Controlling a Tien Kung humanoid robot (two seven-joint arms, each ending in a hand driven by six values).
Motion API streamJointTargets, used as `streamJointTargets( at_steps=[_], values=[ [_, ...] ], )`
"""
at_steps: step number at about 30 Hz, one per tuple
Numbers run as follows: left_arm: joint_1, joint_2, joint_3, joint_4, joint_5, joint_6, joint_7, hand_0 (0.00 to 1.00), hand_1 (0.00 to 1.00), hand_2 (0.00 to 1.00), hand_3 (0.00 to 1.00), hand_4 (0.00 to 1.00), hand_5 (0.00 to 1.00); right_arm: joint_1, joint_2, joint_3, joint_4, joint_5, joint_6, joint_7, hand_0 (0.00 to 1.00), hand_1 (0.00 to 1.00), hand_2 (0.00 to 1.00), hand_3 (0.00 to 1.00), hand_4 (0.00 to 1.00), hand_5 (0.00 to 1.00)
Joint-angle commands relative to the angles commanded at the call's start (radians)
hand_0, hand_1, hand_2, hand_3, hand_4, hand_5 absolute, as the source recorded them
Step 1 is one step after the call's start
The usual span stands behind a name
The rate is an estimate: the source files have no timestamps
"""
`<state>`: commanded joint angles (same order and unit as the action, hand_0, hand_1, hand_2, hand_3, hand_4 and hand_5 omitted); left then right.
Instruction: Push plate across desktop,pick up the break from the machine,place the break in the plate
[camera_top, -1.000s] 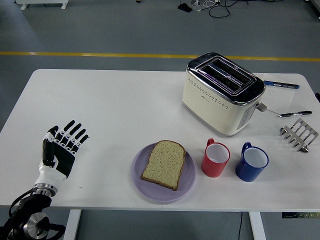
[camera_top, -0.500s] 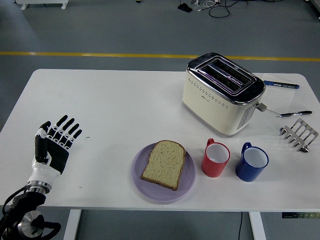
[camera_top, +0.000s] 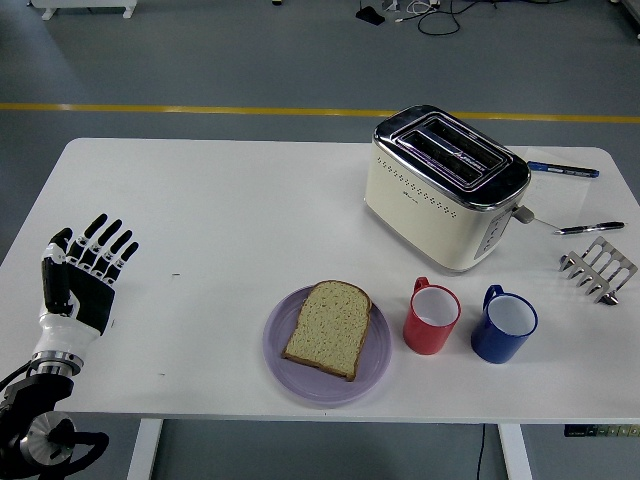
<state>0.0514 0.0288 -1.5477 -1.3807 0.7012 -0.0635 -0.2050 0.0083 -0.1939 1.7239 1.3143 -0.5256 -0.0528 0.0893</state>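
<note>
One grainy bread slice on round lilac plate

Two mugs, two pens, one toaster, one plate, one bread slice.

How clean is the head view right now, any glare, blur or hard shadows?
Head view: sharp throughout, even soft light; only faint shadows beside the toaster and mugs; bright reflections on the toaster's chrome top; left hand unblurred.

Bread lies on the plate, 2 cups just right, toaster behind them.
</note>
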Motion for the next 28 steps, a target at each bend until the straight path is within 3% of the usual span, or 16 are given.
streamJointTargets(
  at_steps=[1,2,6,10,14,17,22,28],
  values=[
    [0.0,0.0,-0.011,-0.01,-0.001,0.005,-0.006,0.825,0.815,0.801,0.737,0.497,0.998,-0.002,0.0,0.002,-0.001,-0.002,0.0,-0.004,0.753,0.711,0.727,0.732,0.49,0.491],
    [-0.001,0.001,-0.017,-0.015,-0.004,0.01,-0.012,0.843,0.864,0.887,0.8,0.497,0.998,-0.004,-0.001,0.002,-0.001,-0.004,-0.001,-0.009,0.753,0.713,0.725,0.731,0.488,0.493],
    [-0.004,0.001,-0.037,-0.025,-0.011,0.029,-0.031,0.843,0.864,0.887,0.8,0.497,0.998,-0.008,-0.004,0.006,-0.005,-0.007,-0.002,-0.018,0.753,0.713,0.725,0.731,0.488,0.493],
    [-0.002,-0.002,-0.057,-0.03,-0.015,0.022,-0.017,0.854,0.874,0.91,0.829,0.499,0.998,-0.014,-0.007,0.008,-0.007,-0.009,0.004,-0.021,0.752,0.712,0.722,0.729,0.486,0.494],
    [-0.002,-0.001,-0.078,-0.034,-0.009,-0.012,0.029,0.845,0.862,0.899,0.819,0.5,0.998,-0.014,-0.009,0.01,-0.012,-0.012,0.015,-0.023,0.748,0.711,0.705,0.722,0.483,0.5],
    [-0.008,0.006,-0.095,-0.04,0.001,-0.039,0.093,0.845,0.862,0.899,0.819,0.5,0.998,-0.008,-0.011,0.013,-0.023,-0.026,0.03,-0.027,0.748,0.711,0.705,0.722,0.483,0.5],
    [-0.022,0.022,-0.11,-0.054,0.006,-0.038,0.184,0.846,0.862,0.898,0.817,0.502,0.998,-0.004,-0.014,0.014,-0.037,-0.044,0.042,-0.034,0.741,0.712,0.694,0.715,0.481,0.504],
    [-0.029,0.04,-0.127,-0.067,0.005,-0.024,0.191,0.845,0.861,0.897,0.817,0.502,0.998,0.001,-0.016,0.015,-0.044,-0.045,0.046,-0.033,0.738,0.711,0.688,0.709,0.48,0.507]
  ],
)
